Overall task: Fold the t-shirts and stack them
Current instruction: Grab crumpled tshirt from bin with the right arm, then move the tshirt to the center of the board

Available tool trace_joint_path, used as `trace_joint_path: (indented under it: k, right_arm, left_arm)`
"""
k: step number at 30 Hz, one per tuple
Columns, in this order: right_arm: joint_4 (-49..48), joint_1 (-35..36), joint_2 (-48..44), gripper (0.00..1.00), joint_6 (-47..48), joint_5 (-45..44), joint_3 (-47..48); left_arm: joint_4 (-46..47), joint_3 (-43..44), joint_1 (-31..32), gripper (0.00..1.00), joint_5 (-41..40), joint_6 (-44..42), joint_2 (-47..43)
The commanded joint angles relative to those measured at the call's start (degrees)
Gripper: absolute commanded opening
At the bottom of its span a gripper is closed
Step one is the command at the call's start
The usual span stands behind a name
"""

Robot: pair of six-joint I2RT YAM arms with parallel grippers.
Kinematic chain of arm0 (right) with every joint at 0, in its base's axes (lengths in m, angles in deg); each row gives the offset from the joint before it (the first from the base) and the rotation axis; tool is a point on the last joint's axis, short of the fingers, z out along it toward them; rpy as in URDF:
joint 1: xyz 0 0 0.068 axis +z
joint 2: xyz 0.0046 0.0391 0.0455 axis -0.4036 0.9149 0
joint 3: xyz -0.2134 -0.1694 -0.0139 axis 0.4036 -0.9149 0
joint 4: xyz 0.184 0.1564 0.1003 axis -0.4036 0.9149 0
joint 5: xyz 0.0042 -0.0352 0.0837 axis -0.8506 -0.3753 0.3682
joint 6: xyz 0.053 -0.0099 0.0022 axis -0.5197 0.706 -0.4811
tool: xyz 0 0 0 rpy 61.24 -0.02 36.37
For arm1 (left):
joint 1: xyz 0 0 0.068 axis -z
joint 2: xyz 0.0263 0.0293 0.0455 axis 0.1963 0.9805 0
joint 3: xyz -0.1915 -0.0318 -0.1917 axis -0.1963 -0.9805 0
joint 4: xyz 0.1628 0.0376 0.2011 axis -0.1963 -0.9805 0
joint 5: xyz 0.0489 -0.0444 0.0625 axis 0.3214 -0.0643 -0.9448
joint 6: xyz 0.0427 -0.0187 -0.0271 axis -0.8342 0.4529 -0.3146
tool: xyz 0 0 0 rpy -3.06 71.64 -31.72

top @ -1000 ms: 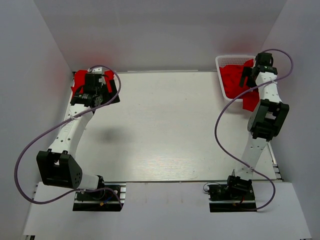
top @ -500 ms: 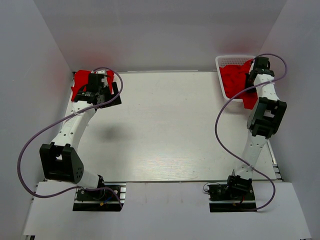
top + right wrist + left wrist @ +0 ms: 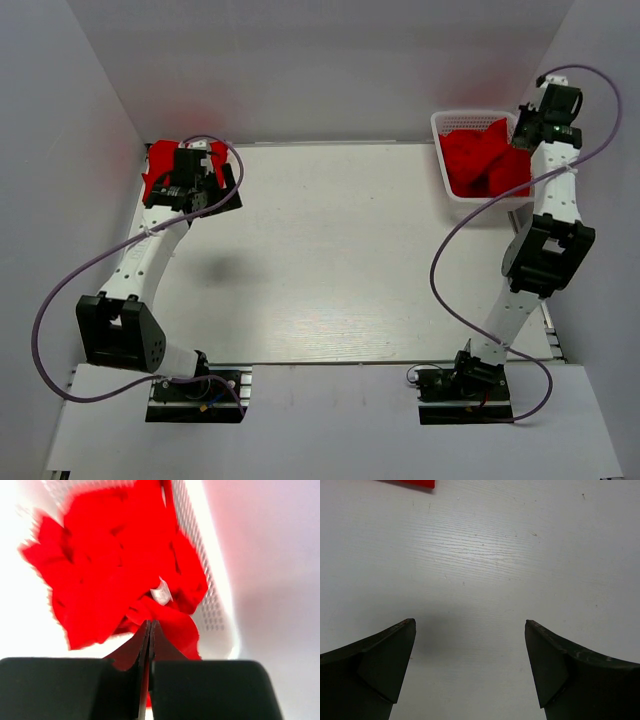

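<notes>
Crumpled red t-shirts point(image 3: 475, 160) fill the white mesh basket point(image 3: 470, 122) at the far right. My right gripper point(image 3: 528, 138) hangs above the basket's right side, shut on a fold of one red t-shirt point(image 3: 170, 617) that rises from the pile to its fingertips point(image 3: 150, 624). More red t-shirts point(image 3: 158, 165) lie flat at the table's far left corner. My left gripper point(image 3: 212, 185) hovers just beside them, open and empty point(image 3: 470, 625) over bare white table. Only a red edge point(image 3: 407, 482) shows at the top of the left wrist view.
White walls close in the table on the left, back and right. The right arm stands close to the right wall. The basket's mesh wall point(image 3: 210, 605) lies right of the held cloth. Purple cables loop off both arms.
My right gripper has shut on a t-shirt and lifted back and to the right; the cloth that hung over the basket's front edge has come up. The left arm shifted slightly.
</notes>
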Motion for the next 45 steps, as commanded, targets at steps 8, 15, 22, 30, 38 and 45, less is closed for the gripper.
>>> trace_joint_path:
  k: [8, 15, 22, 30, 38, 45]
  right_arm:
    - [-7.9, -0.2, -11.5, 0.0, -1.9, 9.1, 12.4]
    - [-20.0, -0.1, -14.8, 0.0, -6.3, 13.4, 17.8]
    - [-29.1, 0.0, -16.1, 0.0, -9.7, 17.9, 19.3]
    - [-35.7, 0.2, -17.2, 0.0, -17.4, 29.3, 21.4]
    - [-53.4, 2.5, -17.7, 0.0, -37.3, 43.3, 22.8]
    - [-65.8, 6.3, -17.6, 0.0, -50.5, 48.0, 22.9]
  left_arm:
    - [1.5, -2.0, -0.2, 1.0, 0.3, 0.5, -6.0]
    - [0.4, -1.4, -0.2, 1.0, 1.4, -0.1, -6.6]
    - [-0.2, -1.4, -0.2, 1.0, 1.4, -0.7, -6.6]
    - [-0.7, -0.3, -0.2, 1.0, 1.4, -1.2, -6.6]
    - [-0.1, -1.1, -0.2, 1.0, 1.4, -1.7, -6.6]
    - [-0.1, -1.7, -0.2, 1.0, 1.4, -1.7, -8.2]
